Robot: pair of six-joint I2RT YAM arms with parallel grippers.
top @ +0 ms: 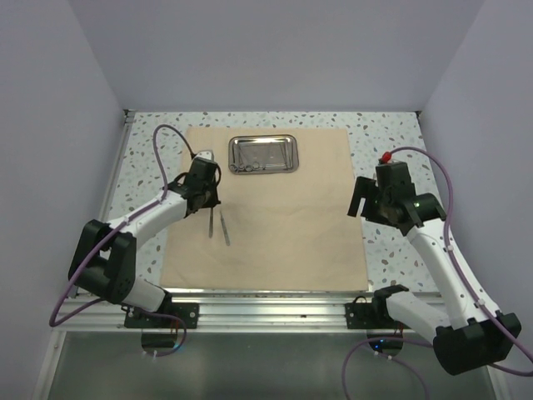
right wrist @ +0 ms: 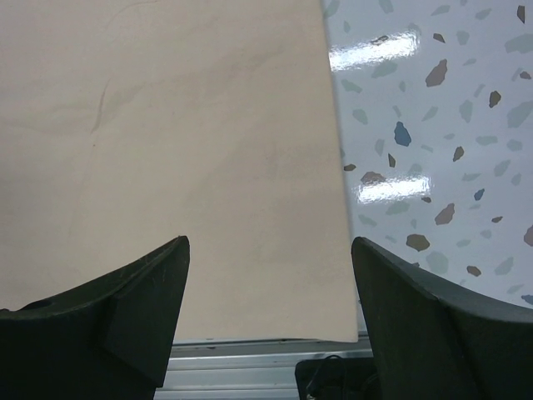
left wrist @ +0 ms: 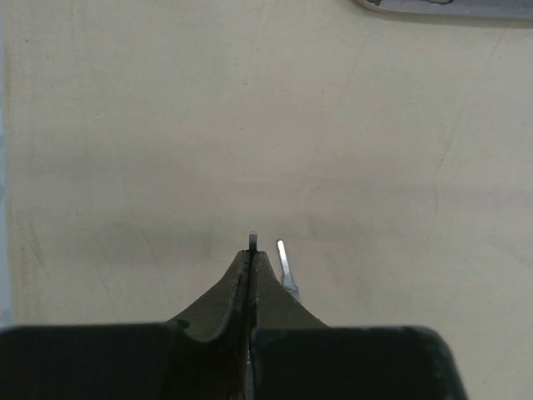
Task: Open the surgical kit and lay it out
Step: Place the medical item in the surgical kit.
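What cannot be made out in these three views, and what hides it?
Top view: the instruments in the steel tray are too small to name or count.
Left wrist view: the steel tray is cut off by the top edge; only its rim shows.
Left wrist view: the left gripper hides most of two thin instruments; only two tips show.
Right wrist view: steel tray and instruments lie outside the frame.

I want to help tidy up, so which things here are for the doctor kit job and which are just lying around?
For the job: tan cloth, steel tray with small instruments, two thin instruments near the shut left tool.
Just there: speckled table, purple cables, metal rail.
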